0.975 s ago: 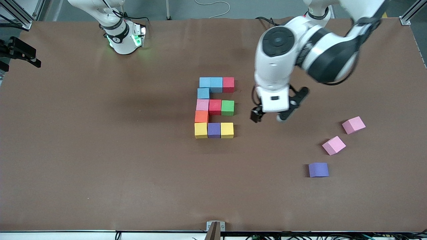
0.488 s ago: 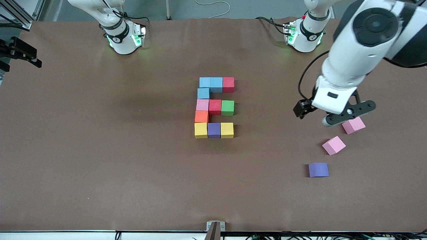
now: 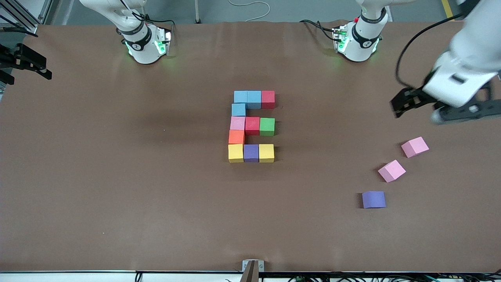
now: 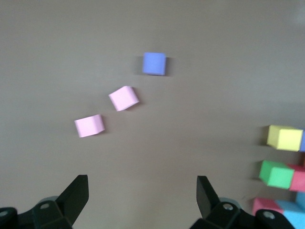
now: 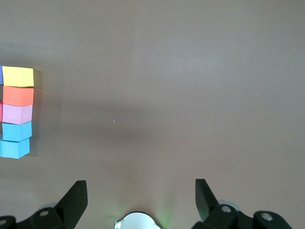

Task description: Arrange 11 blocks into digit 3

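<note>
Fingers spread wide and gripping nothing, the left gripper (image 3: 442,107) is being carried above the brown table (image 3: 117,196) near its edge at the left arm's end. The right gripper (image 5: 138,202), likewise released and empty, is being held waiting over bare surface near the right arm's base.

At the table's centre the digit 3 (image 3: 252,126) is lying finished, all eleven blocks appearing placed, bars touching. The task is judged complete; only a retreat is being called for next. Two spare pink cubes (image 3: 415,147) and a purple cube (image 3: 373,199) are sitting well apart from the figure. Cables are trailing along the edge by the bases.
</note>
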### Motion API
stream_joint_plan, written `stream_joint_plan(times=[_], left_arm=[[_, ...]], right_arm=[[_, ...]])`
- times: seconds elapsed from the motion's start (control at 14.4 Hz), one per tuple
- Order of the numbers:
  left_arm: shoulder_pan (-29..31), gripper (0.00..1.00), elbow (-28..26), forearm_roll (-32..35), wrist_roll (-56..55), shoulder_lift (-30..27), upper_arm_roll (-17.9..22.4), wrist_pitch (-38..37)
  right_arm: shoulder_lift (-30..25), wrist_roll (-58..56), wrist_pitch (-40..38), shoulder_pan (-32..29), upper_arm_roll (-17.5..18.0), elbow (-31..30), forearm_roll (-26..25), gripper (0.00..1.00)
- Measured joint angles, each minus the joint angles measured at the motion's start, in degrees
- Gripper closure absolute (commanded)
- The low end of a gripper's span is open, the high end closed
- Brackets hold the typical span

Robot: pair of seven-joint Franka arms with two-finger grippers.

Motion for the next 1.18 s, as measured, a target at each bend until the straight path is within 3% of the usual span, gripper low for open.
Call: stream_joint_plan(times=[0.14,0.35,0.7,1.18], left_arm=[[-1.4,0.00,-1.6,-2.7,6.9,-2.9,6.9,-1.6],[-1.7,0.00,-6.4,-5.2,13.4,-6.3,11.8,-2.1],[-3.2,0.00,-16.8,-5.4,14.0,-14.7,12.7,-1.9],[-5.3,0.00,-19.1,-6.1,12.6,-17.1,12.6,-0.9]], right_arm=[[-0.1,2.5,0.0,0.0,0.0,0.0,0.0,0.00],[-0.4,3.7,0.0,0.0,0.0,0.0,0.0,0.00],[-0.5,3.8,0.0,0.0,0.0,0.0,0.0,0.00],[-0.5,3.9,-0.1,0.0,0.0,0.0,0.0,0.00]])
